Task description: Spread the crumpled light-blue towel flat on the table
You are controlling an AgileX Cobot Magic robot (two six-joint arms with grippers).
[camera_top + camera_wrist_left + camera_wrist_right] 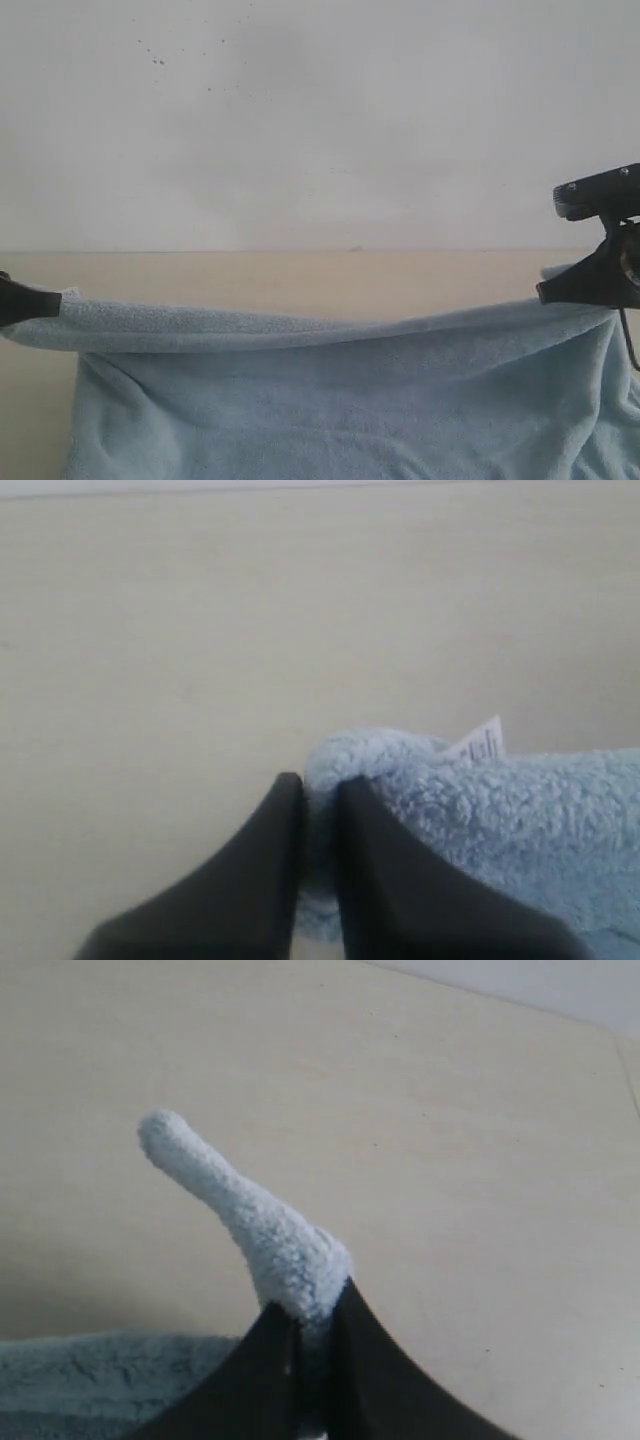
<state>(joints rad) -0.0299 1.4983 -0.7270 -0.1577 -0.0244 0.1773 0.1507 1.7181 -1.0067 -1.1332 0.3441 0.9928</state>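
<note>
Towel [330, 400] hangs clamped in left gripper [318, 783], right gripper [315, 1308].

The towel [330, 400] is fluffy, nubbly matt cloth, the table [300, 280] smooth, matt, pale wood-look board, the black fingers [240, 890] dull, smooth, plastic-looking.

Large pale-blue fleecy towel [330, 400] stretched left to right across the near side of the wide beige wooden table [300, 275], upper edge sagging mid-span, rest draping below. Black left gripper [52, 300] pinched its corner at far left; black right gripper [550, 290] pinched the opposite corner at far right, slightly higher. Small white tag [480, 743] just beside left corner. Table behind towel, plain white wall [300, 120] behind table
</note>
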